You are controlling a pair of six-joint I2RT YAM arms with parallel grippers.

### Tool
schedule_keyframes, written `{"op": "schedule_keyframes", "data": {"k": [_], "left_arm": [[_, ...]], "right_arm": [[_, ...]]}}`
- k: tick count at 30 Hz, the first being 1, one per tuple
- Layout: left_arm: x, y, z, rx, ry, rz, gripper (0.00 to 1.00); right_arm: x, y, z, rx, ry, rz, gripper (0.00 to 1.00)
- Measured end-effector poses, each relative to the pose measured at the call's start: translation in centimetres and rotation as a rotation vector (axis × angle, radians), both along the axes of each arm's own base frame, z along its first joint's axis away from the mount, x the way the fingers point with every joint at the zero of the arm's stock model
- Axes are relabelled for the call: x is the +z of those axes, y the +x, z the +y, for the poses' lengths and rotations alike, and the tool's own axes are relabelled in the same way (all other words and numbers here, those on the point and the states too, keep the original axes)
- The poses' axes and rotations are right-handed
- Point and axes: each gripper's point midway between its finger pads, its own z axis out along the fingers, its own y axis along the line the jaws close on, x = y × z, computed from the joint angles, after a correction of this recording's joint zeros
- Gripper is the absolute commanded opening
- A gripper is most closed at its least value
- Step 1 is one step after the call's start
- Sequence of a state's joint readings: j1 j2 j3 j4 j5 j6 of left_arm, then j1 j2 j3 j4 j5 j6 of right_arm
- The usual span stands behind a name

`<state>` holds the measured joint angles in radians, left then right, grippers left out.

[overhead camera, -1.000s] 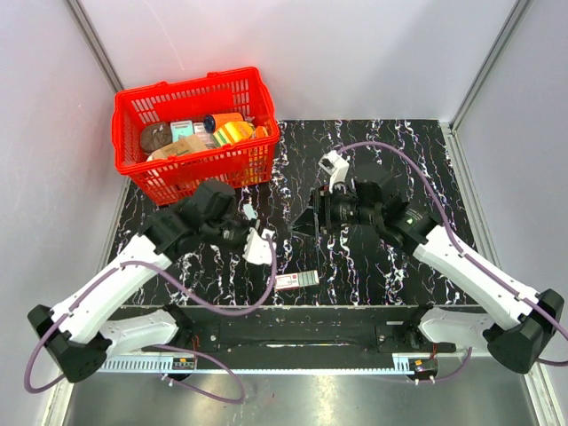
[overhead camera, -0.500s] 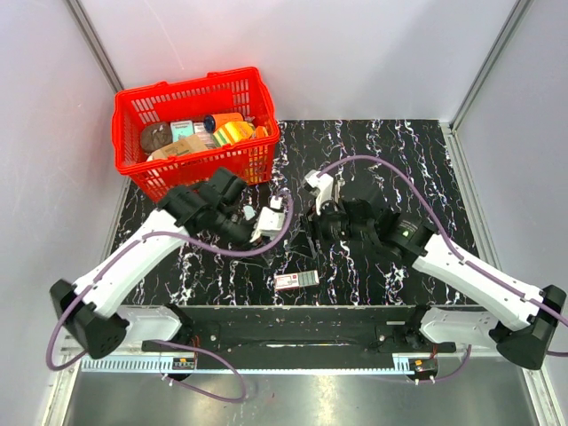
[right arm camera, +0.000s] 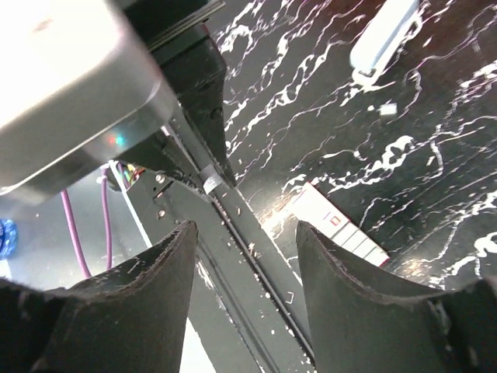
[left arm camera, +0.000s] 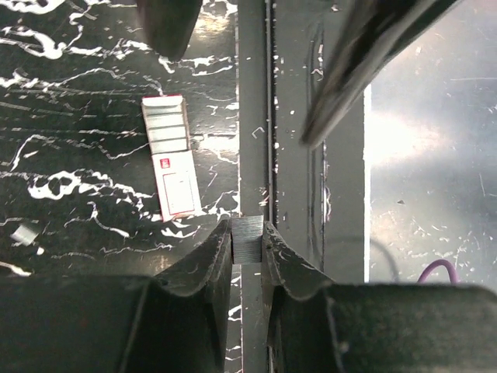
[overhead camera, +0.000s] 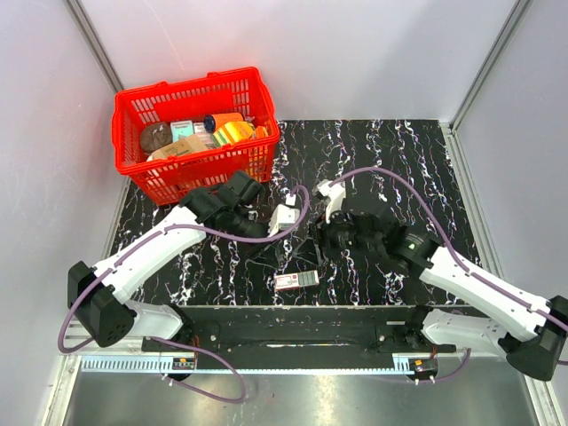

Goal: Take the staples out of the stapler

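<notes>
My left gripper (left arm camera: 247, 233) is shut on a small grey ridged strip of staples (left arm camera: 247, 239) and holds it over the table's front rail. The strip also shows in the right wrist view (right arm camera: 210, 180), at the tips of the left fingers (right arm camera: 216, 148). My right gripper (right arm camera: 245, 256) is open and empty, close beside the left one and over the same rail. In the top view the left gripper (overhead camera: 270, 254) and the right gripper (overhead camera: 313, 252) nearly meet. The slim pale stapler (right arm camera: 384, 35) lies on the black marbled table, apart from both grippers; the top view does not show it clearly.
A flat white-and-red box (overhead camera: 296, 280) lies near the table's front edge, and it also shows in the left wrist view (left arm camera: 172, 163). Loose staples (right arm camera: 289, 295) lie on the dark front rail (left arm camera: 252, 93). A red basket (overhead camera: 133, 169) full of items stands at the back left.
Both arms have swung in toward the middle front of the table. My left gripper has moved right and nearer, and my right gripper has moved nearer.
</notes>
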<state>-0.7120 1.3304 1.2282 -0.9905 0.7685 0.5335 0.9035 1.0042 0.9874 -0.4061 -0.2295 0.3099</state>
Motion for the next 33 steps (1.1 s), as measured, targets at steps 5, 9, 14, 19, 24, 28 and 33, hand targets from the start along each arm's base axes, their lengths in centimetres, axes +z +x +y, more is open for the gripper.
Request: {"op": "schedule_keyframes", "data": {"k": [5, 9, 14, 19, 24, 28, 33], "left_arm": [[0.9, -1.4, -0.4, -0.064, -0.039, 0.032, 0.0], [2.1, -2.1, -0.7, -0.101, -0.087, 0.047, 0.0], [3.8, -2.7, -1.1, -0.131, -0.137, 0.059, 0.0], [4.7, -2.9, -1.4, -0.145, -0.166, 0.064, 0.0], [4.8, -3.1, -1.3, -0.147, -0.167, 0.073, 0.0], [4.8, -3.1, -1.3, -0.147, -0.167, 0.074, 0.0], [5.0, -3.1, -1.2, -0.145, -0.171, 0.087, 0.0]], "right_arm": [[-0.6, -1.0, 1.6, 0.097, 0.018, 0.045, 0.54], [0.9, -1.6, 2.5, 0.154, 0.082, 0.032, 0.49], [1.8, -2.3, 3.1, 0.203, 0.127, 0.036, 0.44], [1.5, -2.6, 3.6, 0.23, 0.131, 0.061, 0.4], [1.7, -2.7, 3.7, 0.24, 0.141, 0.062, 0.29], [1.8, -2.7, 3.8, 0.241, 0.145, 0.062, 0.3], [1.8, -2.8, 3.8, 0.243, 0.147, 0.062, 0.39]]}}
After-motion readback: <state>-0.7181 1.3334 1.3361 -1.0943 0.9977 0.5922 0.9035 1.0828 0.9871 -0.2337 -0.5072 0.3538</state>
